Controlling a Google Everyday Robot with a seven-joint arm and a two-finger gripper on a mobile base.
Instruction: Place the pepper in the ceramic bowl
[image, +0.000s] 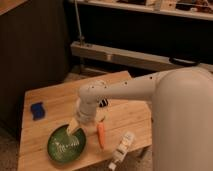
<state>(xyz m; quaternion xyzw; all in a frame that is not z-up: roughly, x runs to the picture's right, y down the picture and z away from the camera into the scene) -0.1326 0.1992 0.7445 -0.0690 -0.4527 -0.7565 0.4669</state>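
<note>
The pepper (101, 135), slim and orange, lies on the wooden table (55, 102) just right of the ceramic bowl (66, 145), a dark green shallow dish with pale markings in its centre. My gripper (73, 127) hangs at the end of the white arm, over the bowl's upper right rim and to the left of the pepper. It holds nothing that I can see.
A white bottle (121, 149) lies near the table's front right edge. A blue sponge (37, 110) sits at the left side. A small dark object (103, 103) lies behind the arm. A metal rail (125, 57) runs behind the table.
</note>
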